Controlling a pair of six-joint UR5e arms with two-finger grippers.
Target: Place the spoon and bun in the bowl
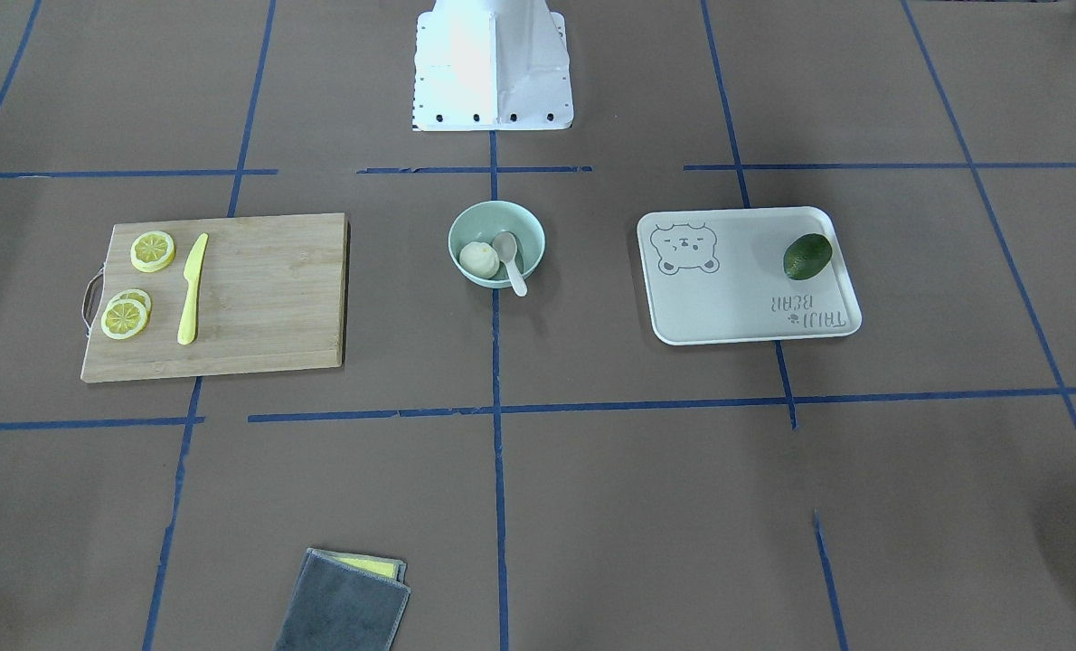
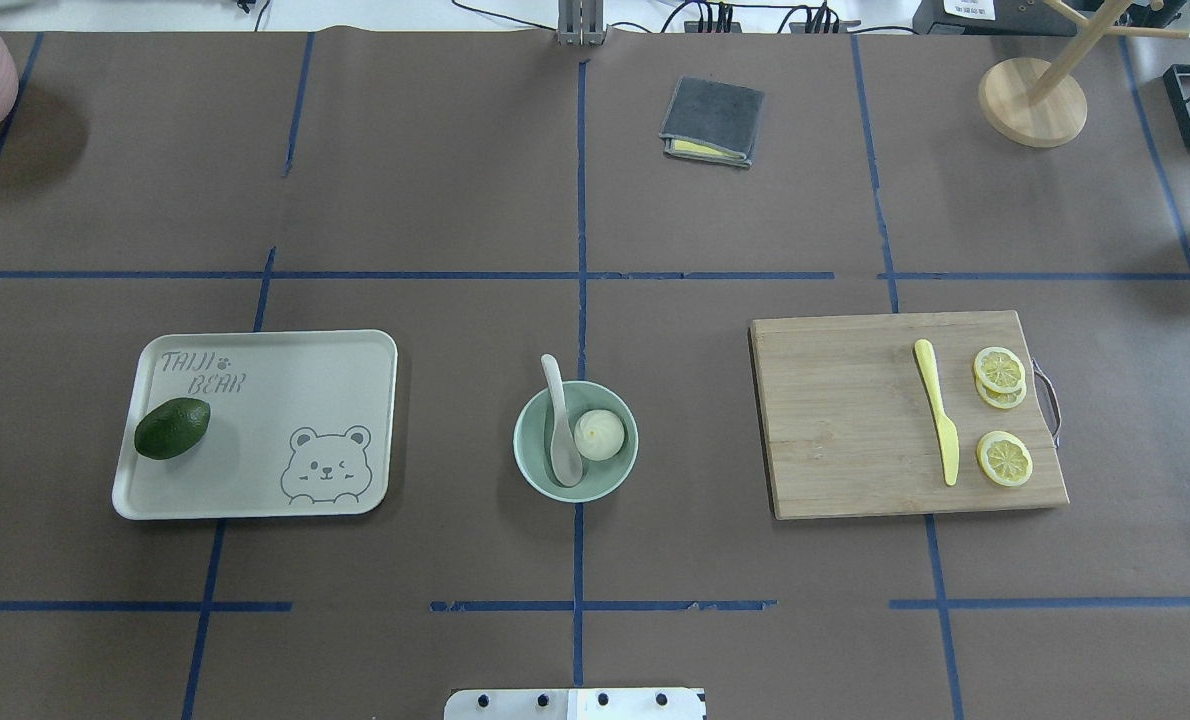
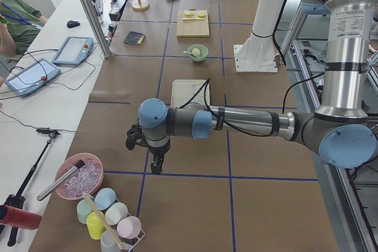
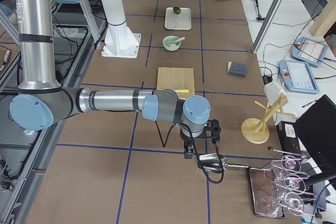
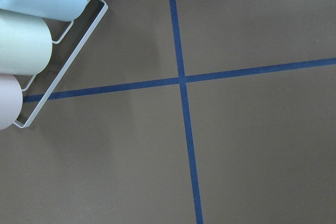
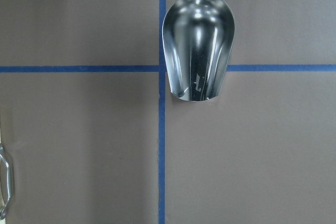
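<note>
The pale mint-green bowl [image 1: 496,208] stands at the table's centre; it also shows in the overhead view [image 2: 527,460]. The white pleated bun [image 1: 479,259] [image 2: 599,434] lies inside it. The off-white spoon [image 1: 509,258] [image 2: 558,420] rests in the bowl beside the bun, with its handle over the rim. Both grippers are far from the bowl, at opposite ends of the table. The left gripper [image 3: 155,166] shows only in the exterior left view and the right gripper [image 4: 187,150] only in the exterior right view. Both are open.
A white bear-print tray [image 2: 255,500] holds an avocado [image 2: 172,428]. A wooden cutting board [image 2: 835,420] carries a yellow knife [image 2: 937,410] and lemon slices [image 2: 1004,458]. A grey cloth [image 2: 712,120] lies at the far side. A metal scoop [image 6: 198,45] is under the right wrist, a cup rack [image 5: 31,40] under the left.
</note>
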